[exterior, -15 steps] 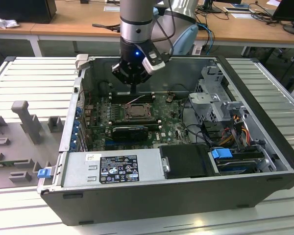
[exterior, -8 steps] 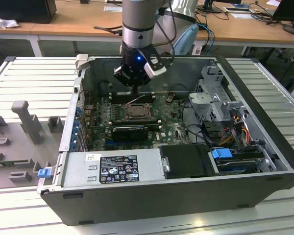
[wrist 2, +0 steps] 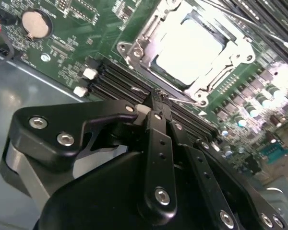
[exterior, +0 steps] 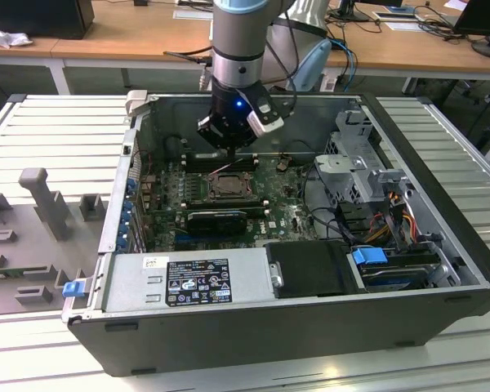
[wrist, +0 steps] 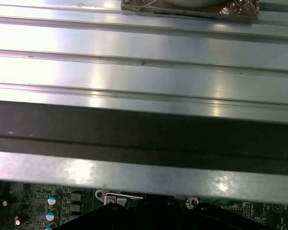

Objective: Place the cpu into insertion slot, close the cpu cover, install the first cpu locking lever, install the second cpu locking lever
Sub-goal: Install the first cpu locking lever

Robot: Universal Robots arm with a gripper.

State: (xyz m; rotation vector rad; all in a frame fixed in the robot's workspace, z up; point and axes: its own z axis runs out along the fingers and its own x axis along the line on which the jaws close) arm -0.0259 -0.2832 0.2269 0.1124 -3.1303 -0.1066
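Item 1, claw (wrist 2: 158,98): in the second wrist view my claw's black fingers are pressed together, tips meeting, nothing visibly between them. It hangs above the black memory slots (wrist 2: 117,79), just beside the socket.

Item 2, cpu (wrist 2: 194,48): pale, silvery square, lying flat inside the insertion slot (wrist 2: 134,48); glare washes out its surface. Placement looks done to me.

Item 3, cpu cover (wrist 2: 209,81): thin silvery frame lying around the chip, its window showing the chip's top. I judge it lowered, though I cannot tell whether it sits fully flat.

Item 4, locking levers: a thin wire runs near the frame's edge by my fingertips; I cannot tell if either lever is latched. I judge the lever step is in hand, calling for a fine push with the closed tips on a thin rod.

Item 5, computer case (exterior: 441,245): open on the ribbed worktop (exterior: 57,131), green motherboard (exterior: 286,212) inside, arm descending over the socket.
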